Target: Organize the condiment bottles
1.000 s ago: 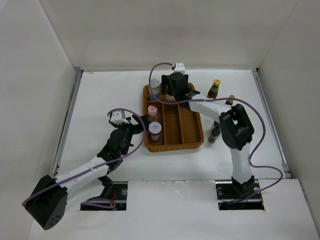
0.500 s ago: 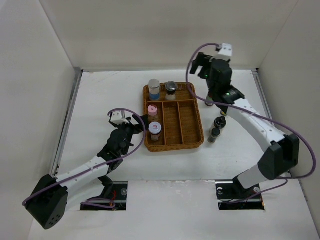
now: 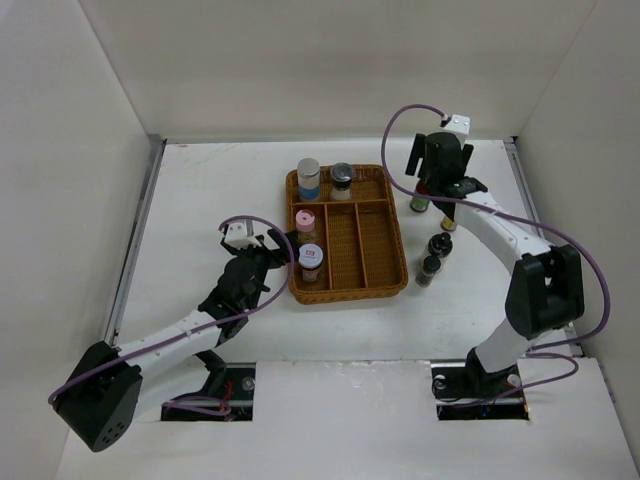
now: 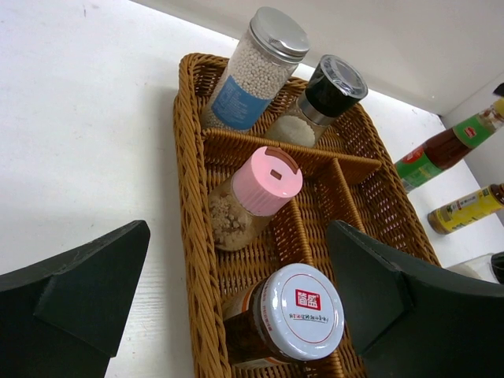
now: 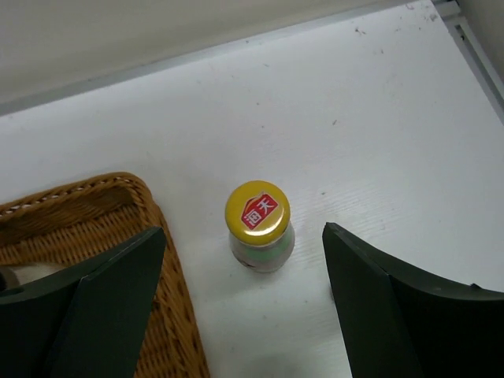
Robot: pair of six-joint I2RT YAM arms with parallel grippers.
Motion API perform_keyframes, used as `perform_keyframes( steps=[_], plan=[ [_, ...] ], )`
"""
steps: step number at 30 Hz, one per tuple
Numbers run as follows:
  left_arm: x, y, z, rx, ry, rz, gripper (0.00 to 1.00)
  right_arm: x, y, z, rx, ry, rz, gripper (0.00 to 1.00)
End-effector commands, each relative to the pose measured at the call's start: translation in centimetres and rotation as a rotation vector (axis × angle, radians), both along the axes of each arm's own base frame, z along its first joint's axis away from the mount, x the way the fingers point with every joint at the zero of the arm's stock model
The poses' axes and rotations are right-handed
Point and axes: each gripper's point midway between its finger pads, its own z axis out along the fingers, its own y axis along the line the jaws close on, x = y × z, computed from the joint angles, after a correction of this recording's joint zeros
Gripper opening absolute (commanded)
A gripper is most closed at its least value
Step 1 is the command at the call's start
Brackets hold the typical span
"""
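White surface carries a wicker tray already housing four bottles, four bottles wait outside, right fingers spread over the yellow-capped bottle, left fingers spread, empty.

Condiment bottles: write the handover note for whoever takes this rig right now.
Left gripper: open, empty, at the wicker tray's near-left end, facing the pink-lidded jar.
Right gripper: open, empty, above the yellow-capped bottle standing on the table right of the tray.
Done: four in the tray: grey-capped blue-label bottle, black-capped jar, pink-lidded jar, white-lidded jar.
Left: the yellow-capped bottle and about three other bottles on the table right of the tray.
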Motion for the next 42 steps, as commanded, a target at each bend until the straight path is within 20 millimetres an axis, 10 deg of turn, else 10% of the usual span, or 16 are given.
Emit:
perform_keyframes(
  steps=[1,12,18,32,42],
  plan=[
    [0.2,-0.4,1.9,-0.049,-0.054,-0.01,0.99,0.9,0.1,0.8,0.019,-0.023,0.022,0.85],
    [0.2,-0.5,1.7,-0.046,-0.05,-0.012,0.99,2.5,-0.1,-1.0,-0.007,-0.004,0.015,0.58],
    [0.3,-1.1,1.3,-0.041,-0.039,-0.033,0.98,2.9,-0.4,-0.4,-0.028,-0.031,-0.004,0.68],
    [0.6,-1.9,0.6,-0.031,-0.023,-0.056,0.97,3.1,-1.2,2.0,-0.041,-0.102,-0.029,0.34],
    [0.4,-1.4,1.3,-0.048,-0.046,-0.047,0.97,1.3,-0.4,11.7,-0.062,-0.327,0.002,0.24]
  ],
)
